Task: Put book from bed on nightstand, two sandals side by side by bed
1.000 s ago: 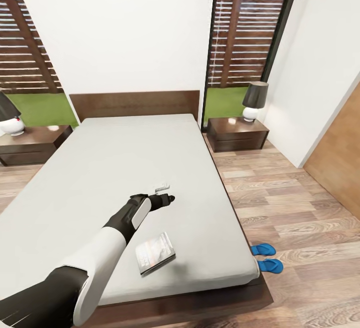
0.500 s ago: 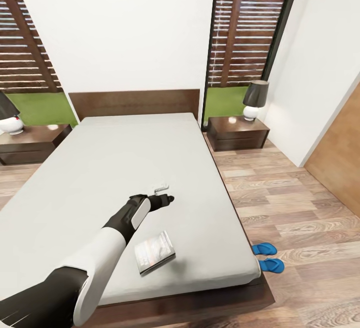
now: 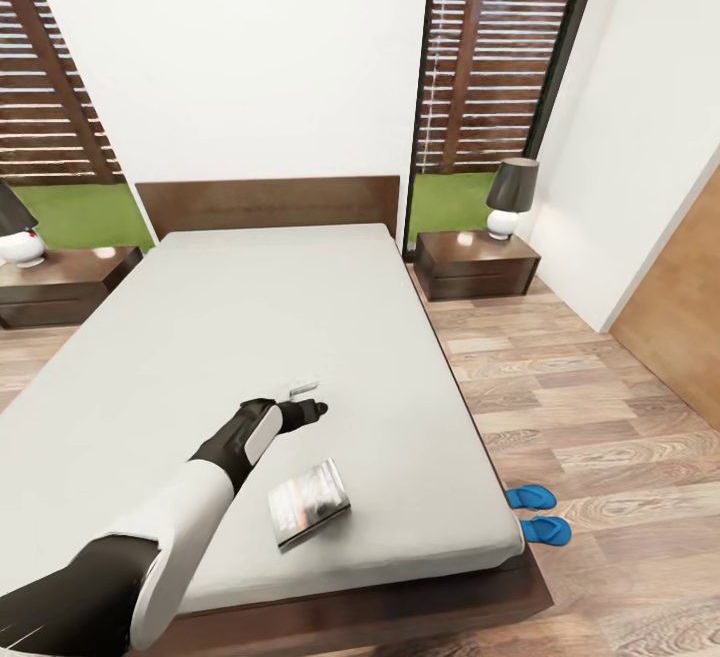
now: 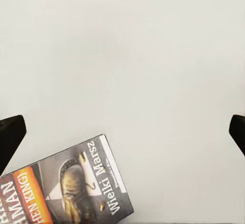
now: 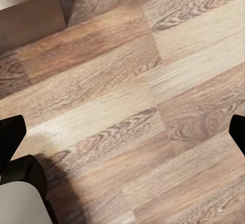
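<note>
Over the bed [image 3: 250, 317], left gripper [image 3: 312, 407], jaws wide & empty, hovers beyond book [image 3: 309, 502]; next: drop onto it.

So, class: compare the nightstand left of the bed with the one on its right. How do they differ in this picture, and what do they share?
The right nightstand shows whole, while the left nightstand is cut off by the picture's edge. The right one's lamp shows fully, while the left one's lamp is cropped. Both are low, dark brown wood with glossy tops, each flanking the bed and carrying a dark-shaded lamp with a white base.
</note>
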{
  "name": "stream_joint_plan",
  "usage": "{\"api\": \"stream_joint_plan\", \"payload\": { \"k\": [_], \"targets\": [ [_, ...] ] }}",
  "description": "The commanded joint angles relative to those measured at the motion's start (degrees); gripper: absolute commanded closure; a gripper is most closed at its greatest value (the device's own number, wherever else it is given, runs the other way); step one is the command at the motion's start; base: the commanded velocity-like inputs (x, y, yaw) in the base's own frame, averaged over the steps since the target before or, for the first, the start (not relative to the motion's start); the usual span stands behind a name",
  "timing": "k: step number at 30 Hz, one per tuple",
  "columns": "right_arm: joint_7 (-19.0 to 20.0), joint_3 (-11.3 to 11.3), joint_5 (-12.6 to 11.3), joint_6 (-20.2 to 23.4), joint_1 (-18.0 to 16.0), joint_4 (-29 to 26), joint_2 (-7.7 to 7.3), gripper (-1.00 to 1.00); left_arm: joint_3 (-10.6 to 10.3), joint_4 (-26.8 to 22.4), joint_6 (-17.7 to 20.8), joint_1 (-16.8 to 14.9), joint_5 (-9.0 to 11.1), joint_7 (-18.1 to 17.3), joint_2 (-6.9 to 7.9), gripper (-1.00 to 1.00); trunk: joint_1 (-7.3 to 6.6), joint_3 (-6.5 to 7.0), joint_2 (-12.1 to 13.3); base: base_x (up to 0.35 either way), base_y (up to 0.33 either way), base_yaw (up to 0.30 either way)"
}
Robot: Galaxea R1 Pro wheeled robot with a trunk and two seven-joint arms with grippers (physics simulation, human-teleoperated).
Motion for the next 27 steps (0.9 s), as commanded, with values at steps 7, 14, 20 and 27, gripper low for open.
{"api": "stream_joint_plan", "payload": {
  "k": [7, 14, 20, 27],
  "targets": [
    [0.4, -0.2, -0.4, -0.4, -0.1, 0.3, -0.05, -1.0, -0.3, 3.5, -2.4, 0.1, 0.6, 0.3, 1.99, -1.0, 1.54, -1.31, -2.9, 0.0, 0.0, 0.0],
    [0.4, -0.2, -0.4, -0.4, -0.1, 0.3, -0.06, -1.0, -0.5, 3.9, -2.7, 0.1, 0.6, 0.2, 1.97, -1.0, 3.08, -2.57, -5.7, 0.0, 0.0, 0.0],
    [0.4, -0.2, -0.4, -0.4, -0.1, 0.3, -0.04, -1.0, -0.5, 3.9, -2.7, 0.1, 0.6, 0.2, 1.95, -1.0, 4.4, -3.65, -8.1, 0.0, 0.0, 0.0],
    [0.4, -0.2, -0.4, -0.4, -0.1, 0.3, -0.07, -1.0, -0.5, 3.9, -2.7, 0.1, 0.6, 0.2, 1.88, -1.0, 5.94, -4.9, -10.9, 0.0, 0.0, 0.112]
  ]
}}
